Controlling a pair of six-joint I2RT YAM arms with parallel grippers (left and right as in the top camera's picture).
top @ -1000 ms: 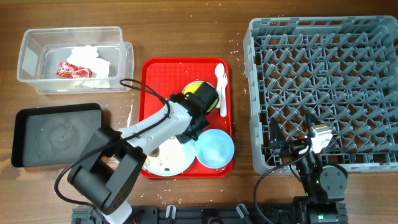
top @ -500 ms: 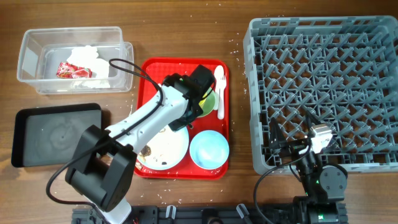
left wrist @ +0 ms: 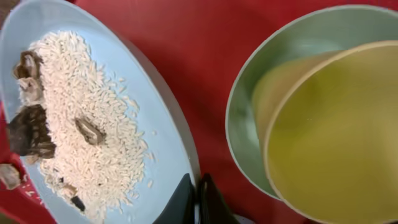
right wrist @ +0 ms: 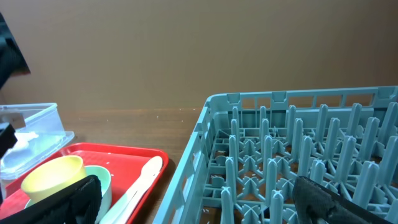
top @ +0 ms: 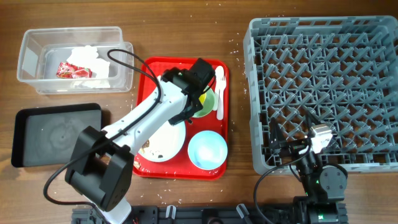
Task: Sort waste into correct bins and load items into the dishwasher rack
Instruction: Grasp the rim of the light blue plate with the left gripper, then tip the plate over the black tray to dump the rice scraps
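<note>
Hiding half the saucer [left wrist: 244, 134]: yellow cup [left wrist: 336, 137]

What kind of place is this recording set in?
Probably a mock dish-clearing station: a grey dishwasher rack, a red tray of dirty dishes, and a clear waste tub on a wooden table.

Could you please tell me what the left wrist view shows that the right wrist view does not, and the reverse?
Only the left wrist view shows the plate with rice and brown scraps on it, and the left end effector by its rim. Only the right wrist view shows the rack, the spoon and a corner of the clear tub. Both show the red tray, the yellow cup and the green saucer with it.
</note>
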